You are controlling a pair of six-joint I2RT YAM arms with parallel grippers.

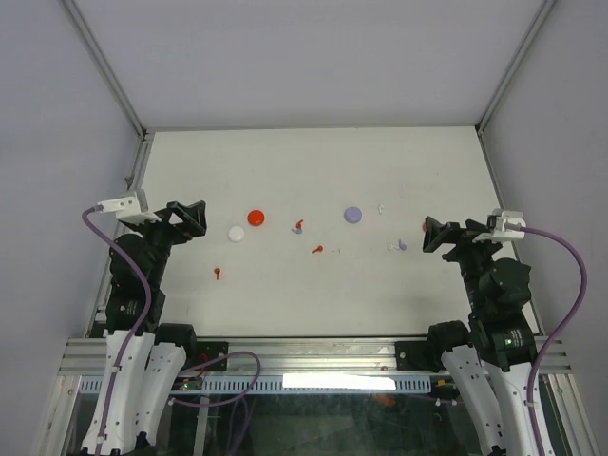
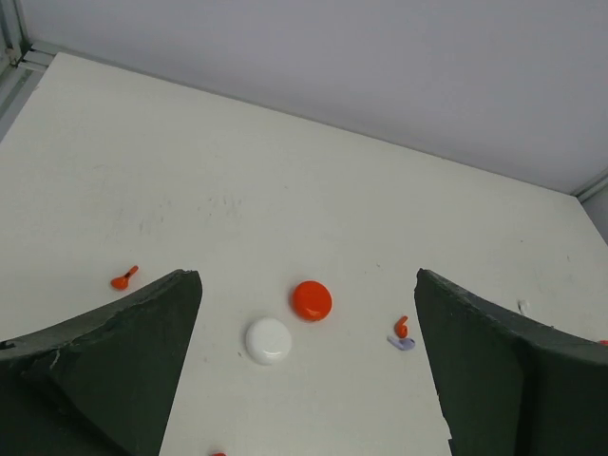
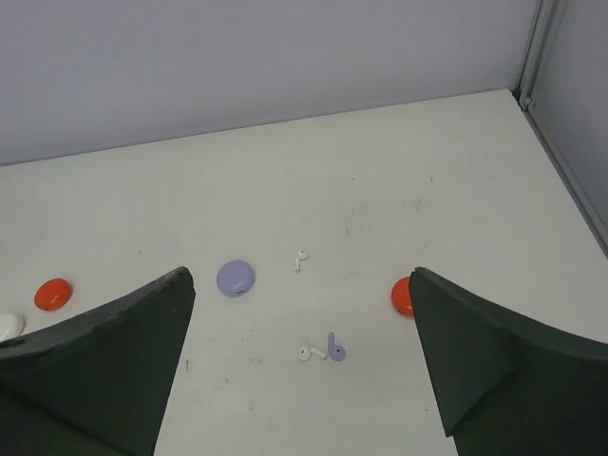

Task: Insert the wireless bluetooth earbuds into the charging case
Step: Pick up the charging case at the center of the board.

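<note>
Tiny stemmed earbuds lie scattered on the white table: red ones (image 1: pixel 218 273) (image 1: pixel 318 251), a red and purple pair (image 2: pixel 401 327) (image 2: pixel 401 343), a white one (image 3: pixel 300 258), and a white and purple pair (image 3: pixel 311 353) (image 3: pixel 335 349). Round closed cases rest among them: white (image 2: pixel 268 340), red (image 2: pixel 312 300), purple (image 3: pixel 235 278), and a second red one (image 3: pixel 403 295) half hidden behind my right finger. My left gripper (image 1: pixel 190 220) hovers open at the left, holding nothing. My right gripper (image 1: pixel 437 235) hovers open at the right, also holding nothing.
Metal frame rails (image 1: pixel 141 180) run along the table's left and right sides, with grey walls behind. Another red earbud (image 2: pixel 123 279) lies left of my left gripper's fingers. The arm bases and cables (image 1: pixel 228 366) sit at the near edge.
</note>
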